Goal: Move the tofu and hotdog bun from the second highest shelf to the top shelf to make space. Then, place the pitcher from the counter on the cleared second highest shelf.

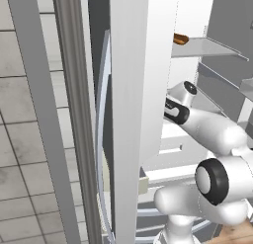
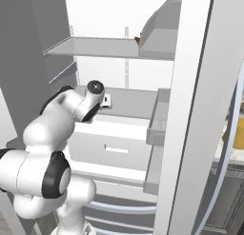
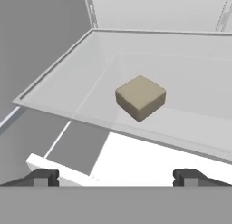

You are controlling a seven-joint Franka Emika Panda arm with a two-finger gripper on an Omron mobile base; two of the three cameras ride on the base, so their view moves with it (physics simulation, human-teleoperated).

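Fingertips (image 3: 43, 177) of the released gripper (image 3: 116, 177) are hovering below the tofu (image 3: 140, 97), lying at twelve o'clock on its shelf (image 3: 63, 82); tofu and pitcher seemingly remaining unmoved.

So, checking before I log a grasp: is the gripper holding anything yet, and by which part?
Nothing is held. The gripper is open, its fingertips short of the tofu, which sits alone on the shelf.
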